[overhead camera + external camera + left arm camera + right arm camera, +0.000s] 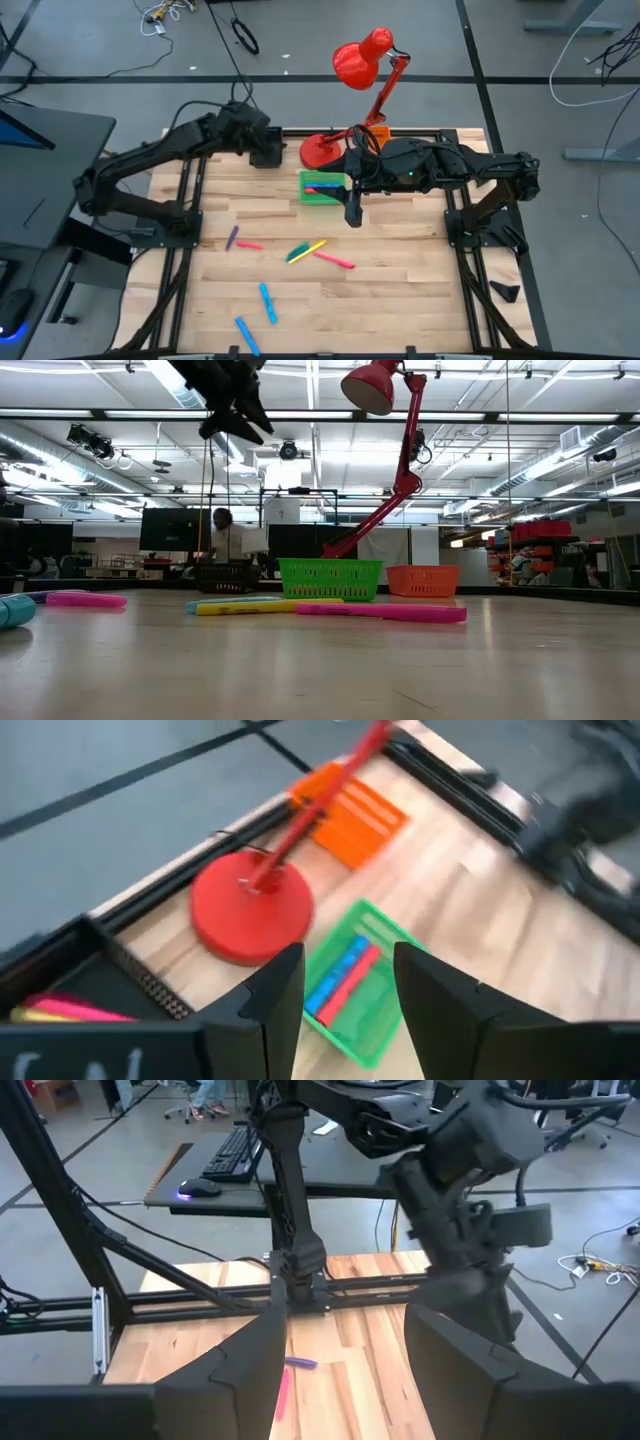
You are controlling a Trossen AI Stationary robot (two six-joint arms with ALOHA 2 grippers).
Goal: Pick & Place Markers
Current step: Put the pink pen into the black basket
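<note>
Between picks: right gripper [352, 214] hangs empty, fingers apart, by green bin [321, 187]. Left gripper [345, 995] also open, over bins. Next: drop onto pink marker [335, 260] & yellow marker [306, 250].

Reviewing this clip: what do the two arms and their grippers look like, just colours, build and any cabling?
Both arms are matte black, built of chunky jointed segments. The left gripper ends in two broad, flat, dark fingers with angular tips; the right gripper has the same wide dark fingers. A small green light glows on the right arm's housing in the high view. Black cables run along the left arm. No markings are readable.
</note>
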